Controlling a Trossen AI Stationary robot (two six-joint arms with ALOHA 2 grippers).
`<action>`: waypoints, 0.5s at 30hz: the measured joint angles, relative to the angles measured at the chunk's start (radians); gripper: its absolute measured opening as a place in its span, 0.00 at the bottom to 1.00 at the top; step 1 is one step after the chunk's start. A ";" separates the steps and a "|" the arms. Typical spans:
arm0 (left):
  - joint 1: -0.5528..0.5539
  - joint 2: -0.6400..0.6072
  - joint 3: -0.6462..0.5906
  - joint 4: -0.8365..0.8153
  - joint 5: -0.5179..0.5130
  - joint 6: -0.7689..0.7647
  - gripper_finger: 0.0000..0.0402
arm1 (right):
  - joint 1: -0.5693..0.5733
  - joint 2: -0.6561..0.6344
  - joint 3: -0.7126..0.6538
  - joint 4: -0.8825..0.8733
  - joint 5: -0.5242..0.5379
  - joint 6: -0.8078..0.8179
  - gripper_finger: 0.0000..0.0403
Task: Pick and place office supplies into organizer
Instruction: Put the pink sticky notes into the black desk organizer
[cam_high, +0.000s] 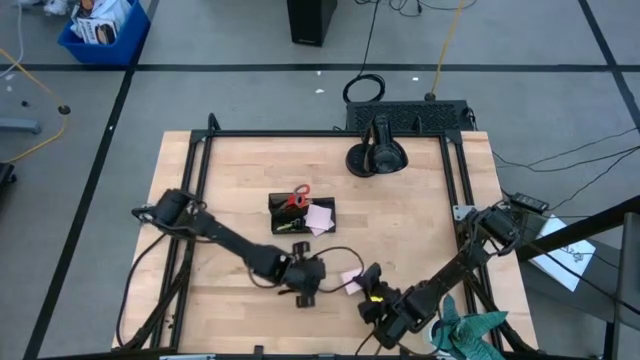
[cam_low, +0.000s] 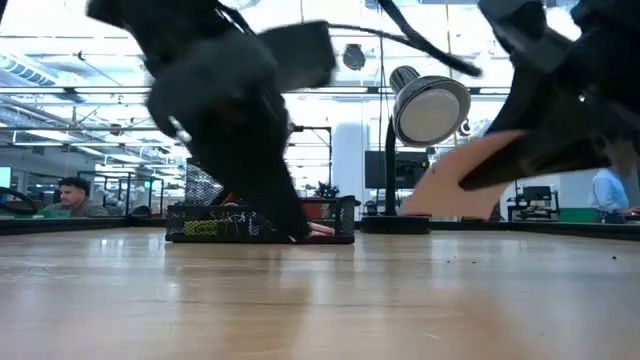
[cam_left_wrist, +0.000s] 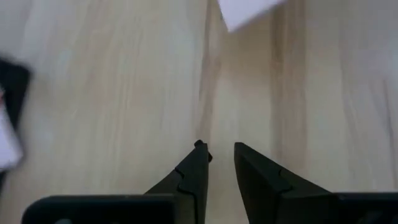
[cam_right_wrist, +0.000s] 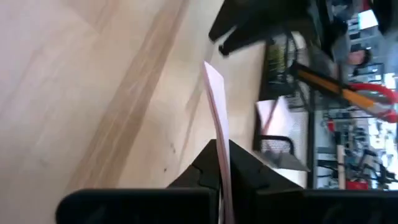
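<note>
Fingers of right gripper (cam_right_wrist: 222, 163) pinched on edge of a pink sticky-note sheet (cam_right_wrist: 216, 109), held clear of the wooden table (cam_high: 420, 225) near its 6 o'clock edge. Left gripper (cam_left_wrist: 219, 158) just at its 9 o'clock side, fingers parted a little, nothing between them. Black organizer (cam_high: 300, 214) sits at 11 o'clock from both, mid-table, holding red-handled scissors (cam_high: 298, 196), an orange pencil (cam_right_wrist: 329, 88) and pink notes (cam_high: 320, 216).

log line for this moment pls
right gripper: shut on pink sticky-note pad, lifted | left gripper: open, empty | organizer: holds scissors
</note>
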 joint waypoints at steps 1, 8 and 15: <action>-0.020 -0.014 0.000 -0.038 -0.017 -0.024 0.21 | 0.000 0.000 0.004 -0.001 0.021 -0.002 0.01; -0.189 -0.044 0.000 -0.068 -0.133 -0.121 0.21 | -0.067 -0.005 0.008 0.067 0.158 -0.115 0.00; -0.323 -0.045 0.002 -0.055 -0.242 -0.199 0.21 | -0.202 -0.006 0.009 0.277 0.188 -0.341 0.00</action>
